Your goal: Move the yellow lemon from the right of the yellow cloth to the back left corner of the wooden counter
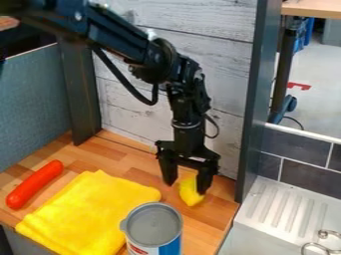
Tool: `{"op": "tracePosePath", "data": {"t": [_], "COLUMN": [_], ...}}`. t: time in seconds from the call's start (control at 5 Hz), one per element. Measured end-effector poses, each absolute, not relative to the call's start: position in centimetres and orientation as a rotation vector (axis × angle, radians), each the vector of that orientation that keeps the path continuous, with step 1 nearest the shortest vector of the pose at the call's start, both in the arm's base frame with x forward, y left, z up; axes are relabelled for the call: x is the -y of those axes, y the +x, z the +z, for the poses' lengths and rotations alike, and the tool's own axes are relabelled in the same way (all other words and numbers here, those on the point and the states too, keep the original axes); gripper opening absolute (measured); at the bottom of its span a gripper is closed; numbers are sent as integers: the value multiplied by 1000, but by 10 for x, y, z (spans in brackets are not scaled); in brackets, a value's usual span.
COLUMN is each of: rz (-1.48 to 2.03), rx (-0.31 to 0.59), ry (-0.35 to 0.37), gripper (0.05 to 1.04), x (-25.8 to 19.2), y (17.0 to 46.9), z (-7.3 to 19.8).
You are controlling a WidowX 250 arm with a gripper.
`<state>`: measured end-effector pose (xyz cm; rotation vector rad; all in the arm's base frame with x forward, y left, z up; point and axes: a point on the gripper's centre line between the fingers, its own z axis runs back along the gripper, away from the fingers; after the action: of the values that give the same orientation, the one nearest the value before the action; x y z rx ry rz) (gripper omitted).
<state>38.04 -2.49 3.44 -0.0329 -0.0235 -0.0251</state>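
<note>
Taking the small yellow piece (190, 193) as the hub of a clock whose twelve points to the top edge, the black gripper (186, 188) hangs down right over it, its two fingers spread well apart and pointing at the wooden counter (208, 219). The yellow piece lies on the wood between them, partly behind the finger on its three o'clock side, with a gap toward the other one; the claw is not closed on it, and I cannot tell whether that nearer finger touches it. The arm (126, 40) comes in from eleven o'clock, a black cable (123, 82) looping beneath it. Near the yellow piece, between seven and eight o'clock, stands an upright can (154, 226) with a grey top and a white and blue side. Between eight and nine a rumpled yellow cloth (90, 209) is spread on the counter, and at nine, beyond it, lies a rounded red stick (35, 184), tilted across the wood. A pale ridged drainboard (286, 206) sits between three and four, with metal rings (318, 245) at four, dark tiles (299, 172) past two, a dark post (261, 94) at one, and whitish planks (193, 25) at twelve
</note>
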Motion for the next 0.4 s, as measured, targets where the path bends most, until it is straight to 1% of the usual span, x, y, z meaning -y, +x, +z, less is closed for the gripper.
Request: {"op": "tracePosePath", "data": {"t": [0.2,0.4], "rz": [-29,-22], "rx": [31,0], "ry": [-64,-70], "gripper": [1003,961], "x": [30,30], "y": [386,389], "z": [28,15]}}
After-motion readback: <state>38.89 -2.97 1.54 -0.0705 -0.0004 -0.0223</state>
